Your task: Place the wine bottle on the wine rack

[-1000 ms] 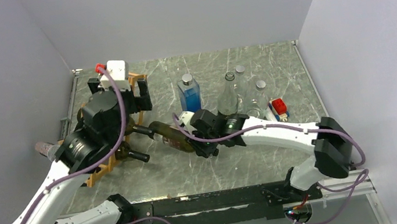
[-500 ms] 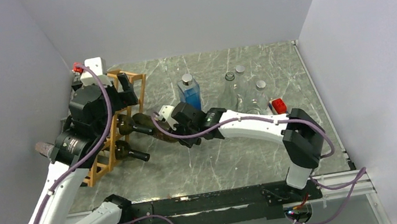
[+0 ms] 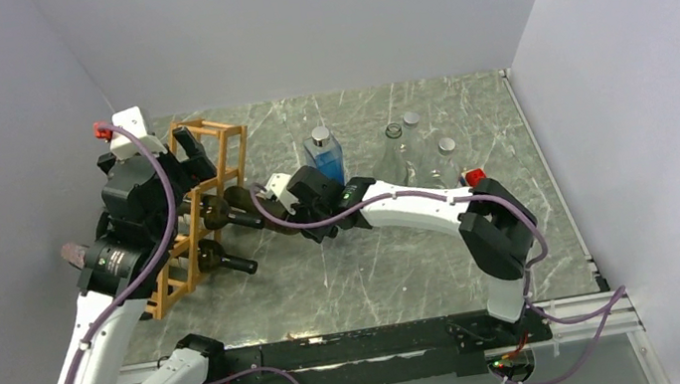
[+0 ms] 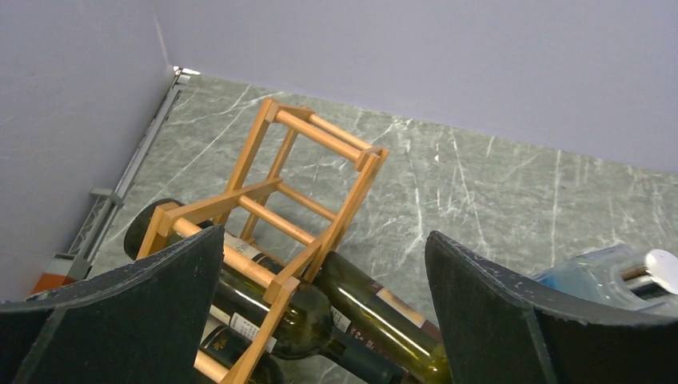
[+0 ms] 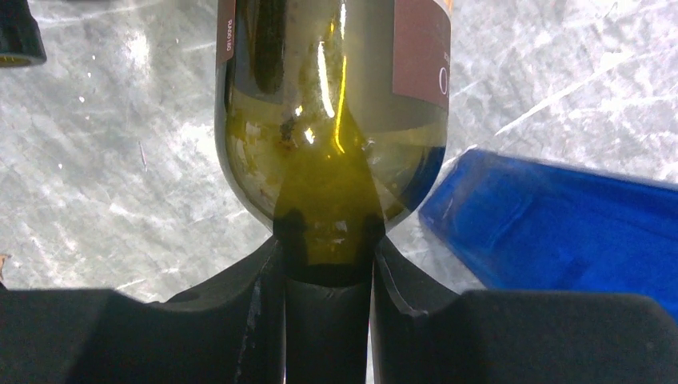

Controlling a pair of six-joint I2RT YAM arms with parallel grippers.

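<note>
The wine rack is a light wooden stick frame at the left, also in the left wrist view. Two dark bottles lie in its lower cells. My right gripper is shut on the neck of a green wine bottle that lies nearly level, its base against the rack's right side. The right wrist view shows the gripper clamped on the neck below the bottle's shoulder. My left gripper is open and empty, above the rack's top; its fingers frame the rack and the bottle.
A blue square bottle stands just behind the right gripper, also seen close by in the right wrist view. Clear glass bottles and a red-and-white block stand at the back right. The left wall is close behind the rack.
My right arm has carried the bottle leftward until its base reaches the rack. My left gripper has drawn back and to the left, uncovering the rack's top.
</note>
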